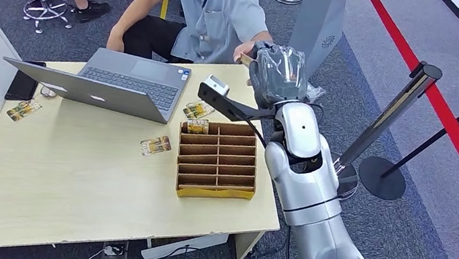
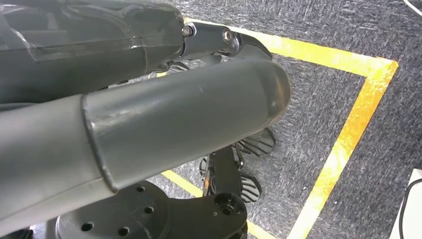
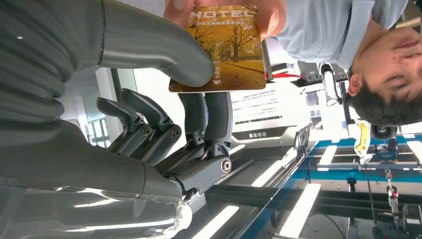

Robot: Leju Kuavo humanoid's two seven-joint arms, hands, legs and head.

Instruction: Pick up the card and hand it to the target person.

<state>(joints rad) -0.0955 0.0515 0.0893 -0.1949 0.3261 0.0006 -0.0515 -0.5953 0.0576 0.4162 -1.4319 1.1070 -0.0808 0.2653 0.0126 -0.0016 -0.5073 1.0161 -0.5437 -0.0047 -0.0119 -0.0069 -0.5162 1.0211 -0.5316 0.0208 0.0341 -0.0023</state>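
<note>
My right hand (image 1: 279, 69) is raised beyond the table's far right corner, toward the seated person in a light blue shirt (image 1: 216, 12). Between its thumb and fingers it pinches a golden hotel card (image 3: 224, 47). The person's fingers (image 3: 271, 15) grip the card's opposite end, so both of us have hold of it. From the head view the card (image 1: 246, 58) is a small tan sliver at the person's hand (image 1: 244, 50). My left hand (image 2: 149, 114) hangs over the dark floor with its fingers extended and nothing in it.
A wooden slotted box (image 1: 217, 160) stands on the light table (image 1: 70, 182), with loose cards (image 1: 156, 145) beside it. An open laptop (image 1: 111, 82) lies in front of the person. A stanchion post (image 1: 387, 118) stands to my right. Another person sits on a stool at the back left.
</note>
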